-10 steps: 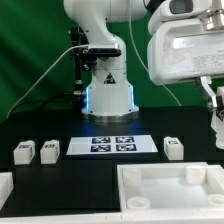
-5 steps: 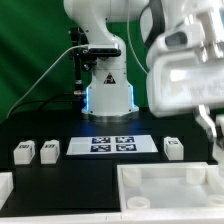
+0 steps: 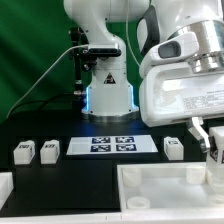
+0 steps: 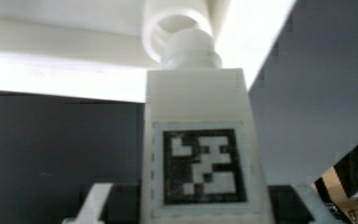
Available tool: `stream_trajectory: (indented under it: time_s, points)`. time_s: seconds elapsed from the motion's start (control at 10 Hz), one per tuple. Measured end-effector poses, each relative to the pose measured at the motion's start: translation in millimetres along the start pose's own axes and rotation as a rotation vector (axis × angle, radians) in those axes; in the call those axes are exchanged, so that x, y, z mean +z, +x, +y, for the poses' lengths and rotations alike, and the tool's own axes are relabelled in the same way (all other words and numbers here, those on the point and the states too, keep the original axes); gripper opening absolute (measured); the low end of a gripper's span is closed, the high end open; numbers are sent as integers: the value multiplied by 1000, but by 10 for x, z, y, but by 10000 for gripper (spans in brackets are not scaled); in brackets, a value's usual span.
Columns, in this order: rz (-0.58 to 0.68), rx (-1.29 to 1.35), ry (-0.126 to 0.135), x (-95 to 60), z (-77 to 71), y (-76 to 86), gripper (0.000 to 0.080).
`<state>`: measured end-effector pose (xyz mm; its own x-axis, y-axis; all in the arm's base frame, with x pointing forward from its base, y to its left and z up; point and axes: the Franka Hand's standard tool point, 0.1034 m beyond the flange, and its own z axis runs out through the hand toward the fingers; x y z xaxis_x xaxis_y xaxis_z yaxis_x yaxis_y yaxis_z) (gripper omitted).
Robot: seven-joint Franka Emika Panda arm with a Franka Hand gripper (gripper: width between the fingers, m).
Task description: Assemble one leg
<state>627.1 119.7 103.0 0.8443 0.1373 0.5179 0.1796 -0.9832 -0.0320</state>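
One leg (image 4: 197, 140) sits upright between the jaws, which are clamped on its sides, tag face showing.

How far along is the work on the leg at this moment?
Done: one leg is off the table, clamped in the gripper. In hand: it hangs near the large white tray part. Left: joining it to that part; no leg looks attached yet. Three other legs lie on the table.
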Motion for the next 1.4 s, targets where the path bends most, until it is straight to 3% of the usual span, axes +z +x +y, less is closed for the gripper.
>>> stream_trajectory:
  time_s: [0.4,1.0,1.4]
  points:
    - [-13,0,-1,85,10,-78,293]
    - [19,2,-1,186,3,-62,293]
    - [67,33,-12,166,-3,-97,293]
